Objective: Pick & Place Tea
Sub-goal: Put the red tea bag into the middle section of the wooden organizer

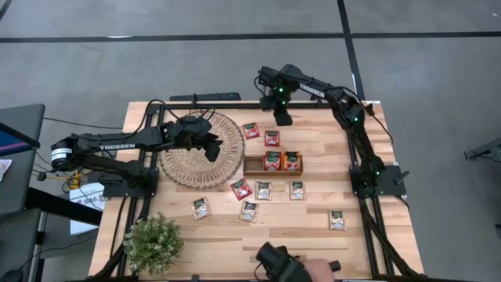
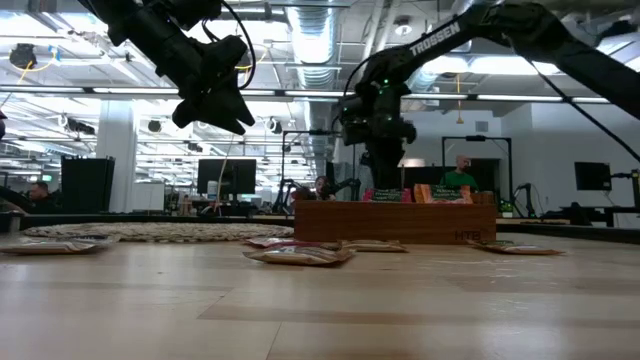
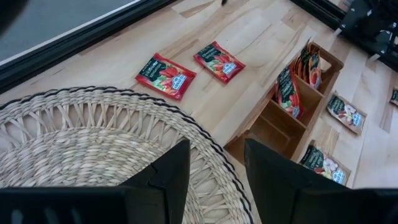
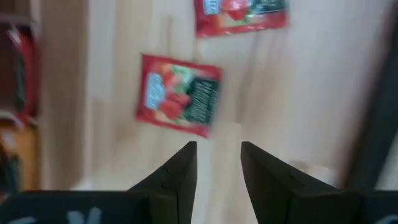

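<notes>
High view shows the tea sachets (image 1: 264, 190) scattered across the middle of the worktop (image 1: 329, 133), two red ones (image 1: 251, 131) near its far edge and more standing in the wooden tray (image 1: 273, 164). Right gripper (image 1: 282, 117) hangs over the far edge beside those red sachets, fingers (image 4: 180, 171) parted and empty. Left gripper (image 1: 213, 151) hovers over the woven mat (image 1: 188, 160), fingers (image 3: 171, 171) likewise apart, holding nothing.
</notes>
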{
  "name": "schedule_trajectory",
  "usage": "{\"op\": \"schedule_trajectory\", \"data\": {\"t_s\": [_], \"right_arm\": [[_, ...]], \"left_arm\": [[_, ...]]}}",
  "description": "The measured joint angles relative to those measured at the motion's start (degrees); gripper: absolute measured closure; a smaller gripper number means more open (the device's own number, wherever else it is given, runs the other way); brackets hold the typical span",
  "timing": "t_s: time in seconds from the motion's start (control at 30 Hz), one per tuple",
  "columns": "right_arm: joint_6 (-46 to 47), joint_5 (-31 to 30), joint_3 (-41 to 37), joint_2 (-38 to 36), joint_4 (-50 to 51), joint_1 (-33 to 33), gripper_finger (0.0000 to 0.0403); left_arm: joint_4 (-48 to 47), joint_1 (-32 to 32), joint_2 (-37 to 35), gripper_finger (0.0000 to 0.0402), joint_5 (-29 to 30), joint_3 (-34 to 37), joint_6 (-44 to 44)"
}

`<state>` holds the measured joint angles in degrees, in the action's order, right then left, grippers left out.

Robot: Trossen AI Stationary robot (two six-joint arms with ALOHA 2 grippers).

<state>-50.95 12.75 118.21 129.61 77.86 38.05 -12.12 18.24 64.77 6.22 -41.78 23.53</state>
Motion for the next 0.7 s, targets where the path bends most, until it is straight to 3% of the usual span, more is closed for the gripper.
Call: {"op": "schedule_trajectory", "data": {"t_s": [0.33, 0.5, 0.7], "right_arm": [[-12.1, -9.3, -1.6, -0.9, -4.2, 1.6, 0.0314], [-12.5, -8.4, -3.5, -0.9, -5.5, 2.4, 0.0334], [-11.2, -2.8, -6.4, -0.9, -4.6, 0.8, 0.0340]], "left_arm": [[0.0, 0.0, 0.0, 0.0259, 0.0, 0.0, -0.1], [0.0, 0.0, 0.0, 0.0259, 0.0, 0.0, -0.1], [0.0, 0.0, 0.0, 0.0259, 0.0, 0.0, -0.1]]}}
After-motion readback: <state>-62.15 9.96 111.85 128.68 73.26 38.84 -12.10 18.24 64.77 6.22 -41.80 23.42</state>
